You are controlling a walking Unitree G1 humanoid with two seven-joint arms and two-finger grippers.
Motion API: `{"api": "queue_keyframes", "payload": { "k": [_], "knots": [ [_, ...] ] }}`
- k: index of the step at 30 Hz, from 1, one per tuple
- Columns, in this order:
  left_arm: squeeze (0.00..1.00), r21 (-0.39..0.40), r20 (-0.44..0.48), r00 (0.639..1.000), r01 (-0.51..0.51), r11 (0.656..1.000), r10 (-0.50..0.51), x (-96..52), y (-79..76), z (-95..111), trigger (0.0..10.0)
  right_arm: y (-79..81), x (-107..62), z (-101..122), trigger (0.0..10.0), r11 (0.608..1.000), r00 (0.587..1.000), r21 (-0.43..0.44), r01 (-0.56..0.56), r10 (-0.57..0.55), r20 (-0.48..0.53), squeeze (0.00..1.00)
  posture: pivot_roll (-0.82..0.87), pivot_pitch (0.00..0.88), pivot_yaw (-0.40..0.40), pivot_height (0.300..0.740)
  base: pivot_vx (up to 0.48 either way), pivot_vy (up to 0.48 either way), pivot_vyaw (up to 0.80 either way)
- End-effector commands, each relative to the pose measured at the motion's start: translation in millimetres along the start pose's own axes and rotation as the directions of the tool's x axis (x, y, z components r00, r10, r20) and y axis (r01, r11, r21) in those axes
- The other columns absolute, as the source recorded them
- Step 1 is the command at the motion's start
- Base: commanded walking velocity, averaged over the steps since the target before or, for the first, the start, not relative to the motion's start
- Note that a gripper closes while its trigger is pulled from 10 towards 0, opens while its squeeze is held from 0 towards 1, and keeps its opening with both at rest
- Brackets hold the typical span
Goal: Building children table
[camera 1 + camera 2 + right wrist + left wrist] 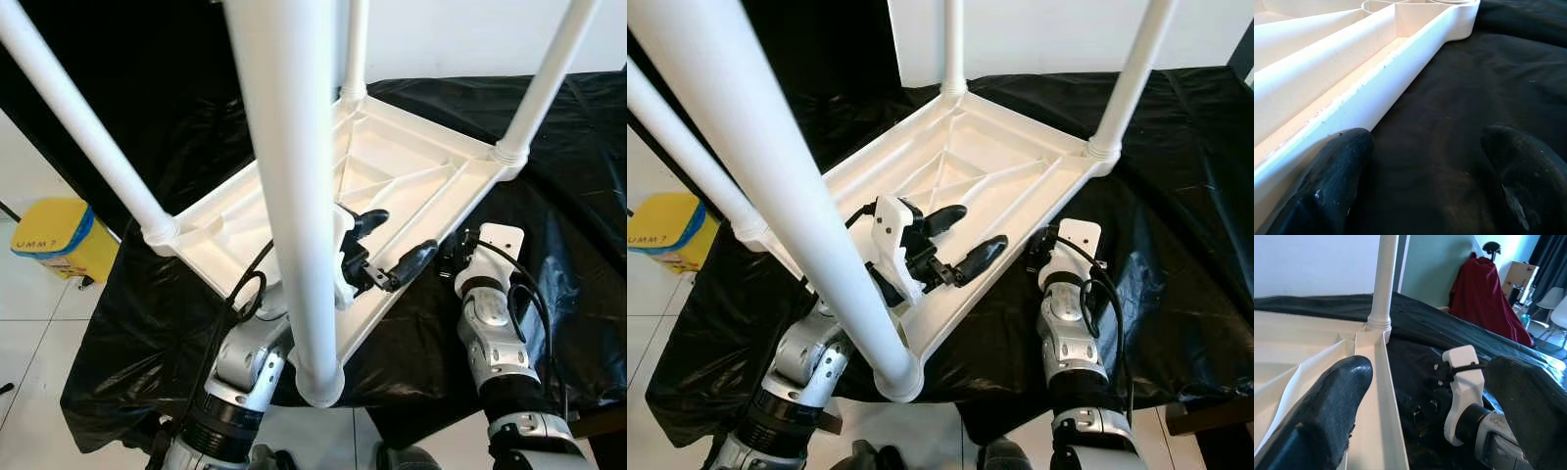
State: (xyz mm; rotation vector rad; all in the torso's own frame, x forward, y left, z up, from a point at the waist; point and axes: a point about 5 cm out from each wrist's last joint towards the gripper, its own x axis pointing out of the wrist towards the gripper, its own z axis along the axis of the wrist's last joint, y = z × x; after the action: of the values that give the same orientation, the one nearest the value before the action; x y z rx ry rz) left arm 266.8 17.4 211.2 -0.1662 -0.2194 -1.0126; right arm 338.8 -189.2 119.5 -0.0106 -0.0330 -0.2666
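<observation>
A white plastic children's table lies upside down on a black sheet, its ribbed underside facing up. Its legs stand up from the corners: the nearest leg crosses the middle of the eye views, with others at the left, the back and the right. My left gripper hovers open over the table's near right rim, one finger on each side of it. My right gripper is open, low on the sheet just outside that rim, one fingertip next to the rim's wall.
A yellow bin stands on the white tiled floor to the left. The sheet hangs over the near edge of the support. In the left wrist view a red-draped shape, a cardboard box and white chairs stand farther off.
</observation>
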Motion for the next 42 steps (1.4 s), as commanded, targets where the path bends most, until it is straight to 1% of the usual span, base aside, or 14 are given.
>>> {"api": "queue_keyframes", "payload": {
  "k": [1,11,17,19,21,24,29,31,33,34,35,37,39,42],
  "knots": [
    [0.0,0.018,0.0,1.0,0.029,0.999,-0.029,9.1,-12.0,6.2,10.0,29.7,4.7,10.3,10.0,0.986,0.985,-0.011,-0.167,0.167,0.043,0.0,-0.1,0.114,0.057,0.74,0.0,0.0,0.0],
    [0.0,0.03,-0.002,1.0,-0.017,0.999,0.017,20.8,-12.6,9.6,10.0,32.2,25.7,22.7,10.0,0.985,0.984,-0.04,-0.165,0.167,0.062,0.0,-0.1,0.113,0.071,0.74,0.0,0.0,0.0],
    [0.0,0.034,-0.015,1.0,-0.019,0.999,0.019,20.6,-13.5,7.6,10.0,24.5,27.2,23.6,10.0,0.993,0.99,-0.033,-0.117,0.119,0.075,0.0,-0.1,0.118,0.07,0.74,0.0,0.0,0.0],
    [0.0,0.07,-0.069,0.997,-0.029,0.997,0.033,5.7,-1.8,0.5,10.0,12.1,20.6,18.2,10.0,0.995,0.991,-0.036,-0.095,0.098,0.096,0.0,-0.09,0.126,0.062,0.74,0.0,0.0,0.0],
    [0.0,0.085,-0.09,0.995,-0.031,0.996,0.039,-0.6,3.2,-2.0,10.0,7.3,17.7,16.0,10.0,0.995,0.99,-0.038,-0.088,0.092,0.104,0.0,-0.09,0.127,0.061,0.74,0.0,0.0,0.0],
    [0.0,0.156,-0.189,0.98,-0.03,0.987,0.06,-30.2,28.6,-9.8,10.0,-9.1,-0.8,10.1,10.0,0.994,0.986,-0.058,-0.089,0.096,0.138,0.0,-0.1,0.139,0.058,0.74,0.0,0.0,0.0],
    [0.0,0.178,-0.219,0.974,-0.021,0.984,0.06,-36.9,33.9,-11.6,10.0,-12.1,-4.3,9.7,10.0,0.994,0.983,-0.061,-0.093,0.102,0.153,0.0,-0.1,0.142,0.058,0.74,0.0,0.0,0.0],
    [0.0,0.198,-0.25,0.965,-0.023,0.98,0.073,-44.4,41.9,-13.9,10.0,-15.1,-10.0,12.7,10.0,0.992,0.978,-0.061,-0.108,0.117,0.172,0.0,-0.11,0.145,0.06,0.74,0.0,0.0,0.0],
    [0.0,0.267,-0.342,0.933,-0.017,0.964,0.111,-63.1,62.7,-21.1,10.0,-21.5,-25.0,20.9,10.0,0.985,0.962,-0.062,-0.164,0.173,0.213,0.0,-0.12,0.147,0.06,0.74,0.0,0.0,0.0],
    [0.0,0.267,-0.342,0.933,-0.017,0.964,0.111,-63.1,62.7,-21.1,10.0,-21.5,-25.0,20.9,10.0,0.985,0.962,-0.062,-0.164,0.173,0.213,0.0,-0.12,0.147,0.06,0.74,0.0,0.0,0.0],
    [0.0,0.317,-0.406,0.904,0.0,0.948,0.136,-75.4,76.3,-25.5,10.0,-24.7,-35.4,25.9,10.0,0.976,0.949,-0.068,-0.207,0.217,0.228,0.0,-0.13,0.147,0.061,0.74,0.0,0.0,0.0],
    [0.0,0.332,-0.423,0.895,0.006,0.943,0.144,-78.7,80.1,-26.7,10.0,-25.3,-38.2,26.9,10.0,0.973,0.946,-0.071,-0.221,0.231,0.228,0.0,-0.13,0.147,0.061,0.74,0.0,0.0,0.0],
    [0.0,0.37,-0.479,0.865,0.041,0.928,0.153,-87.5,90.2,-30.3,10.0,-27.2,-44.4,29.1,10.0,0.965,0.938,-0.08,-0.252,0.263,0.225,0.0,-0.14,0.147,0.059,0.74,0.0,0.0,0.0],
    [0.0,0.373,-0.521,0.841,0.071,0.925,0.146,-96.5,100.0,-31.1,10.0,-28.3,-50.0,31.9,10.0,0.951,0.925,-0.097,-0.293,0.307,0.222,0.0,-0.14,0.149,0.055,0.74,0.0,0.0,0.0]
  ]
}}
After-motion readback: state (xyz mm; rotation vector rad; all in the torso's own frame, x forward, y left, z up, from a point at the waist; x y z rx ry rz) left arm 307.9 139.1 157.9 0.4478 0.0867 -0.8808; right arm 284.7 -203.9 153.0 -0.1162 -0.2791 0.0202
